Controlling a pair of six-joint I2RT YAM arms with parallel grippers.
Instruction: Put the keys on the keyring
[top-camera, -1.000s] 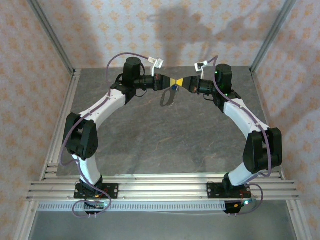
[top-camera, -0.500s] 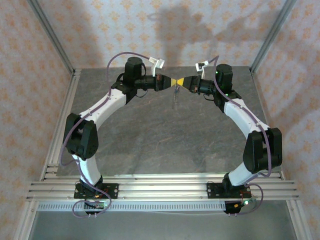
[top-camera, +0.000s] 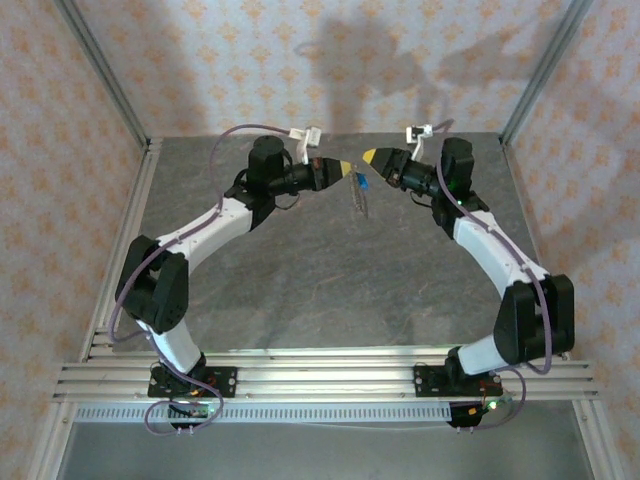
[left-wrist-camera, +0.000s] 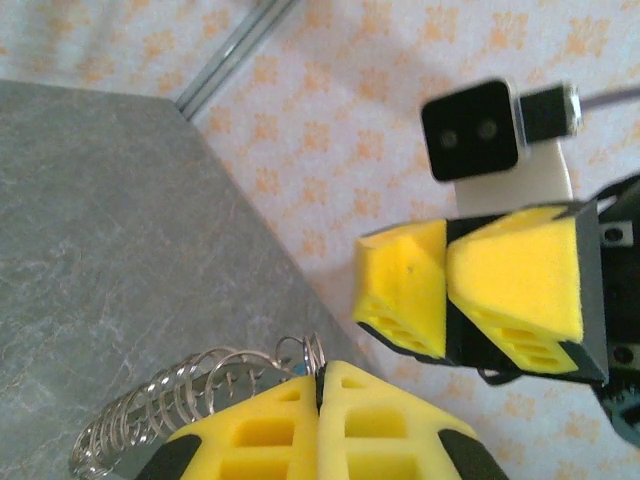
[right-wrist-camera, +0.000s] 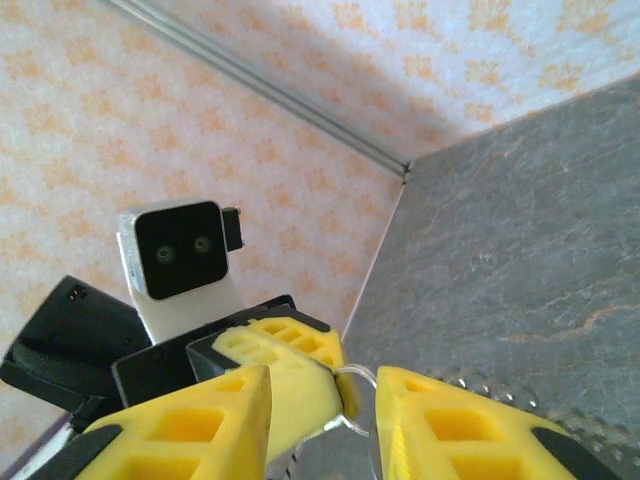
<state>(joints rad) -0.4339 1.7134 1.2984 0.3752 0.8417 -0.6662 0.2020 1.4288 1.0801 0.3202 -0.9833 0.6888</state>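
My left gripper (top-camera: 347, 167) is shut on the top of the keyring (top-camera: 358, 199), a thin loop of coiled wire that hangs below it above the far middle of the table. A small blue key (top-camera: 362, 183) hangs on the loop just under the fingertips. In the left wrist view the yellow pads (left-wrist-camera: 380, 420) pinch the wire turns of the keyring (left-wrist-camera: 190, 385). My right gripper (top-camera: 369, 156) stands open a short way to the right, with nothing between its fingers (right-wrist-camera: 450, 425). The left gripper's tip (right-wrist-camera: 300, 375) and a bit of the ring (right-wrist-camera: 352, 375) lie just beyond them.
The grey table (top-camera: 330, 290) has papered walls behind and at both sides, with metal frame posts (top-camera: 100, 75) in the corners. An aluminium rail (top-camera: 320, 375) carries both arm bases along the near edge.
The two grippers were tip to tip on the ring. The right one has opened and drawn back to the right. The ring with the blue key now hangs from the left gripper alone.
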